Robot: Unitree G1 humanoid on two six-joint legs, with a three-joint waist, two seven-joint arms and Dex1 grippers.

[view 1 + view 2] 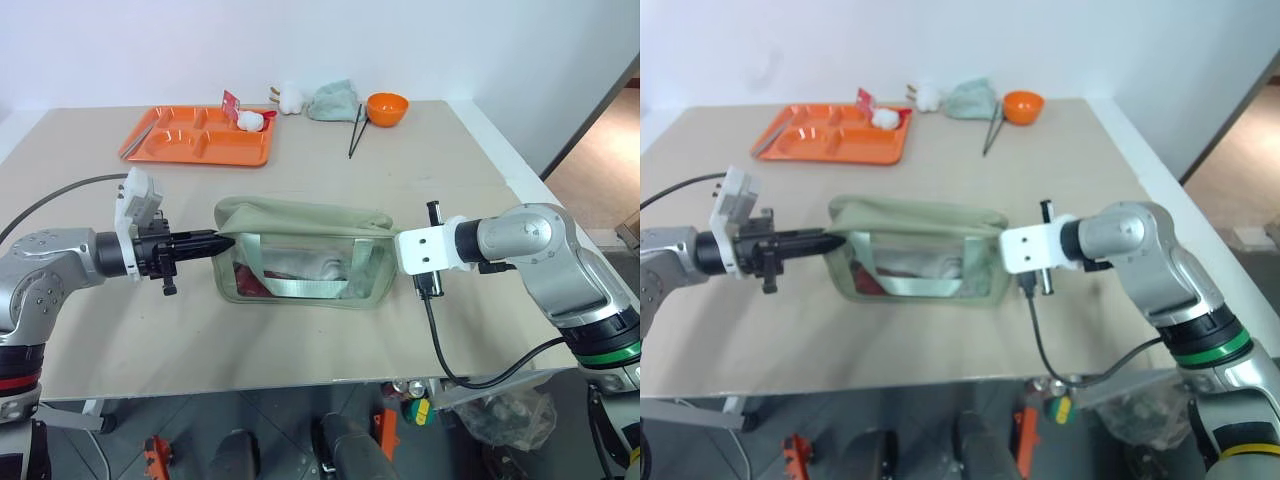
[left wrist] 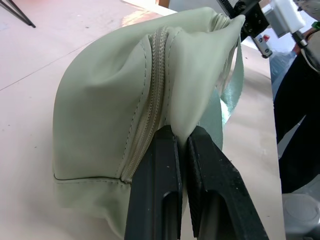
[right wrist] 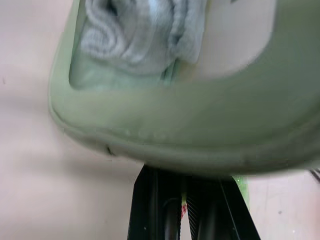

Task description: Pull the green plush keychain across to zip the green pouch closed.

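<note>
**Left eye view: pouch pinched at both ends**

In the left eye view we saw the green pouch (image 1: pixel 300 262) lying mid-table (image 1: pixel 300 340), with pale cloth and something red behind its clear window. An orange tray (image 1: pixel 190 140) held a white ball; an orange bowl (image 1: pixel 387 107) sat beyond. Our left gripper (image 1: pixel 222 241) was clenched on the pouch's fabric beside the zipper (image 2: pixel 150 115). Our right gripper (image 3: pixel 184 205) was closed at the opposite end, a sliver of the green plush keychain (image 3: pixel 242 184) just beside its fingers; we could not tell what it pinched.
</note>
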